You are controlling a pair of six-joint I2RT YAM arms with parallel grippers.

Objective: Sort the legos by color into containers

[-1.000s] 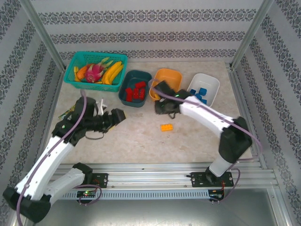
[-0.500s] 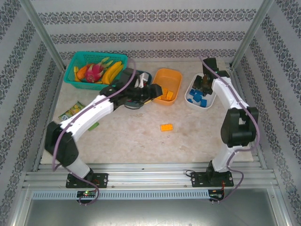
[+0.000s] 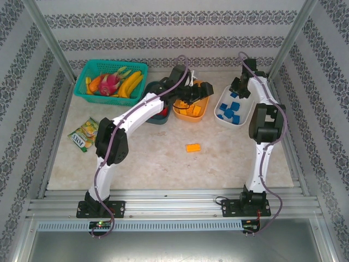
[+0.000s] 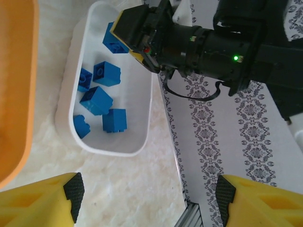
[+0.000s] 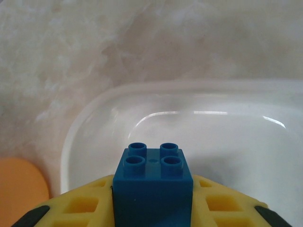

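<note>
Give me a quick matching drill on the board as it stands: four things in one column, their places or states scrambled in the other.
Column one:
1. white tub
2. orange tub
3. stray orange brick
4. right pincer

Column two:
A. lies on the table, outside every tub
B. shut on a blue brick
C. holds several blue bricks
D. holds orange bricks

Pairs: 1-C, 2-D, 3-A, 4-B
</note>
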